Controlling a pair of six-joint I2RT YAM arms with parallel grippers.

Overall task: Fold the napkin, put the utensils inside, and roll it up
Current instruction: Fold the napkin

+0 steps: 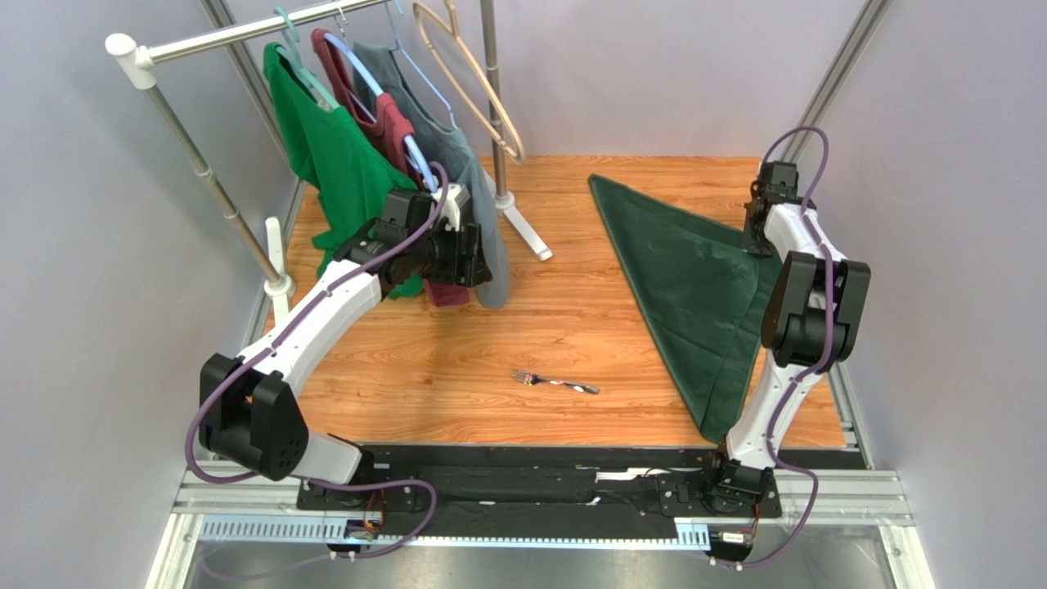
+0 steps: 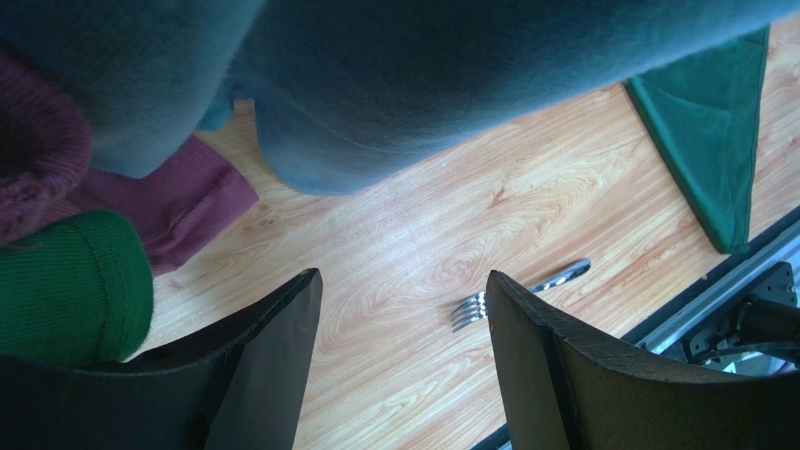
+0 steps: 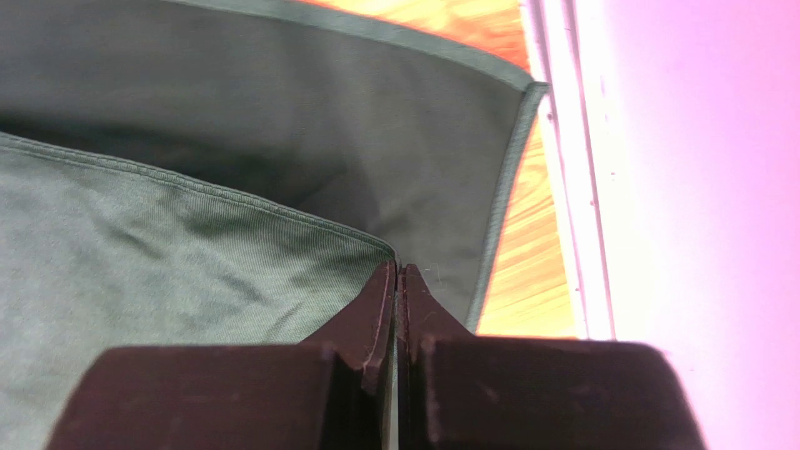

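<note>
The right gripper (image 3: 396, 272) pinches the napkin (image 3: 188, 253) corner.
The left gripper (image 2: 404, 309) is wide open, the fork (image 2: 526, 286) well apart.

noted a bench (image 1: 516, 331) of orange-brown wood grain, black rail (image 1: 516, 457) along its near edge. found a dark green napkin (image 1: 688, 295) spread on its right side, folded to a triangle, one tip toward the far middle, another reaching the near edge. saw a small silver fork (image 1: 556, 383) near the front centre, well apart from the napkin, tines to the left. spotted the white foot (image 1: 529, 230) of a clothes rack (image 1: 492, 74) at the back.
</note>
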